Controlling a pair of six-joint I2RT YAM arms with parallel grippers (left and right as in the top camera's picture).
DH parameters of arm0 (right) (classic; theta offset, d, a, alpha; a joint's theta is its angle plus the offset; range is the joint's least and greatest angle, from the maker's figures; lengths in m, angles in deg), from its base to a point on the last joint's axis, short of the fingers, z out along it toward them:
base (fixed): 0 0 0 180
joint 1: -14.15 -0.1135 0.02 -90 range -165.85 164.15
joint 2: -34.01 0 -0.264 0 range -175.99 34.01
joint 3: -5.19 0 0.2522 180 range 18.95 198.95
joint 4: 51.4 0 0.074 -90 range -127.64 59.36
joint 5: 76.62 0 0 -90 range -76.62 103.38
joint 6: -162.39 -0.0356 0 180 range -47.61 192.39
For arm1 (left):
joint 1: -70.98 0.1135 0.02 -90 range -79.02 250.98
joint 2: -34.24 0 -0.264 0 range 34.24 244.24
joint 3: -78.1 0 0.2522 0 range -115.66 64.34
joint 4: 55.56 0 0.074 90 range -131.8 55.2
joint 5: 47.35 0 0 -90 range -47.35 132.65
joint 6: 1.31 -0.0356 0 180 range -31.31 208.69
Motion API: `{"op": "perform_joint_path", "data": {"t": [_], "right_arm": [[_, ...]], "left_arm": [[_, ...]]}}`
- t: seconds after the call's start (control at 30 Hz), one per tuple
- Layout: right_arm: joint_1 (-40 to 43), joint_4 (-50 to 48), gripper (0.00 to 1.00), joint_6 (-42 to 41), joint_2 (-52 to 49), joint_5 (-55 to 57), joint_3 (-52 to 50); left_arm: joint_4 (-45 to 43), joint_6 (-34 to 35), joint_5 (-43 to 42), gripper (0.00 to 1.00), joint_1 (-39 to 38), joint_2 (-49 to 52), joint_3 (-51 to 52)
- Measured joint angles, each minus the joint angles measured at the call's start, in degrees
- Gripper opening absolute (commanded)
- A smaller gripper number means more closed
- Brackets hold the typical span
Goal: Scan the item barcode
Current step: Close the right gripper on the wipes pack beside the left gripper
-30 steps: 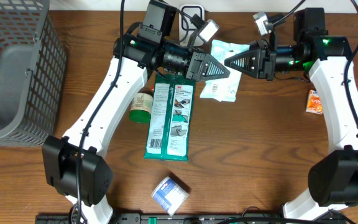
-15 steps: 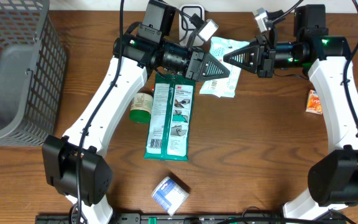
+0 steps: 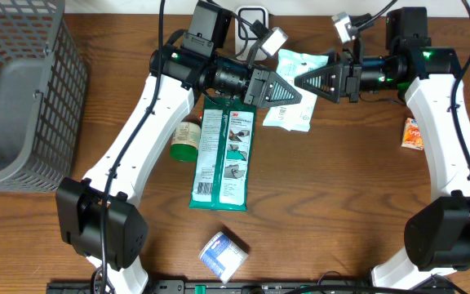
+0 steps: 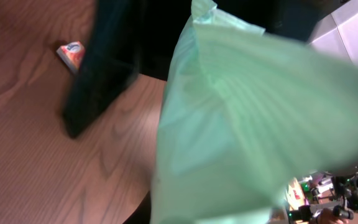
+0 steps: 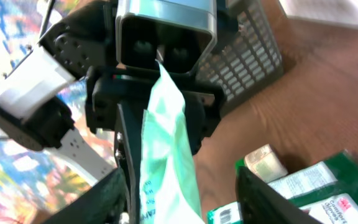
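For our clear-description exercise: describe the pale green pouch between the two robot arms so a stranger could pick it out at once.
Above the wooden table, look to the far middle, where the left gripper is shut on a crinkled pale mint pouch. Unlike the long dark green pack lying flat beside it, it is light-coloured and held.

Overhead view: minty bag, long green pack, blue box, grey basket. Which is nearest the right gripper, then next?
1. Minty bag, beside the right gripper.
2. Long green pack, middle.
3. Blue box, front.
4. Grey basket, far left.
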Motion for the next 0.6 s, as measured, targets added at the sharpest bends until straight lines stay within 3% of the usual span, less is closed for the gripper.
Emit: {"op": "perform_joint_path", "data": {"t": [0.1,0.17,0.2,0.27,0.37,0.43,0.6], "right_arm": [[0.00,0.90,0.25,-0.09,0.00,0.98,0.00],[0.00,0.92,0.05,0.02,0.00,0.81,0.02],[0.00,0.90,0.01,0.07,0.00,0.42,0.04],[-0.04,0.96,0.01,-0.31,0.00,0.11,0.07],[-0.02,0.85,0.01,-0.39,0.00,0.17,0.07],[0.09,0.63,0.01,-0.42,0.00,1.09,0.07],[1.29,0.39,0.01,-0.79,0.00,3.61,0.04]], "left_arm": [[-0.02,0.00,-0.07,0.07,0.00,0.00,0.00],[0.00,0.00,0.24,0.07,0.00,0.00,0.02],[0.00,0.04,0.68,0.07,0.02,0.04,0.02],[-0.02,0.00,1.01,0.08,0.13,0.09,0.02],[-0.44,-0.11,1.07,0.36,0.11,0.11,0.04],[-1.07,-0.26,0.68,0.48,0.11,0.11,0.07],[-3.37,-0.02,1.33,0.57,0.17,0.11,0.07]]}}
